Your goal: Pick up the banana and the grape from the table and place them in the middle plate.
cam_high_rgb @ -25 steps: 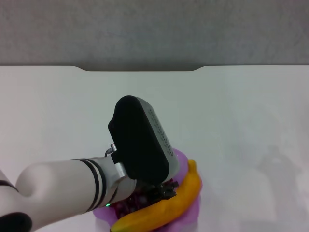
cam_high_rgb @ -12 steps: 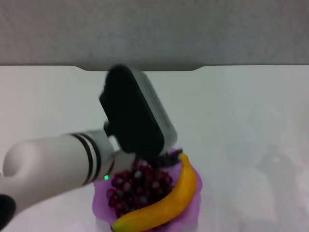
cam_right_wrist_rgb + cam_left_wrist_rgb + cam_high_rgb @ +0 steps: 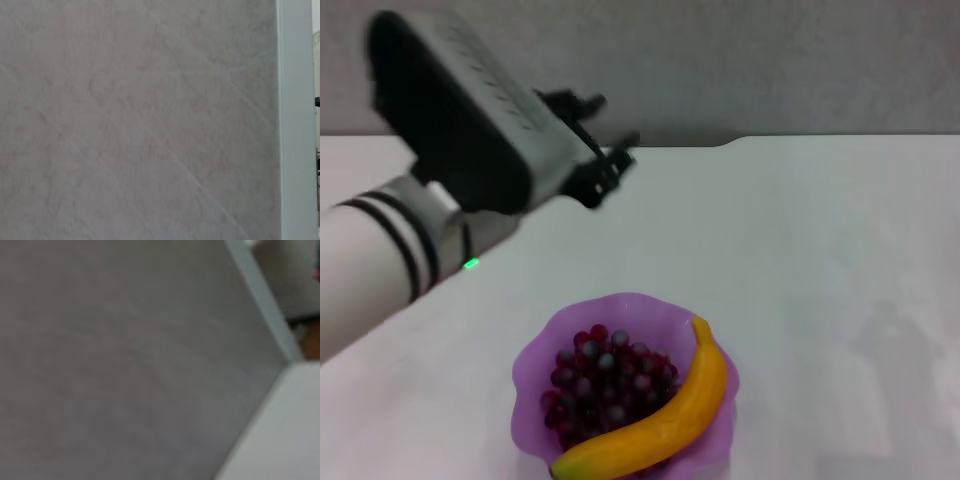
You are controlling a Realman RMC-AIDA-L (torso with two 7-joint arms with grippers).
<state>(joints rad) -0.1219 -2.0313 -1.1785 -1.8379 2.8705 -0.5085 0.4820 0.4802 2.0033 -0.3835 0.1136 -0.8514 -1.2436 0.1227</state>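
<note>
Item: middle plate [image 3: 626, 318], at 6 o'clock on my bench [image 3: 820, 250], holding the grape [image 3: 605, 375] with the banana [image 3: 665, 420] touching its 3 o'clock side. Only my head view shows these; both wrist views show grey wall. Left end effector [image 3: 605, 150], fingers spread and empty, has risen off the plate to 11 o'clock.

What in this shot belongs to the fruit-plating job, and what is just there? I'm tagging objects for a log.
Part of the job:
- curved orange-yellow banana, lying in the plate
- bunch of dark red-purple grapes, in the plate
- translucent purple plate with a wavy rim
- left gripper, raised above the far table edge, holding nothing
- plain white table

Just there:
- grey wall beyond the table
</note>
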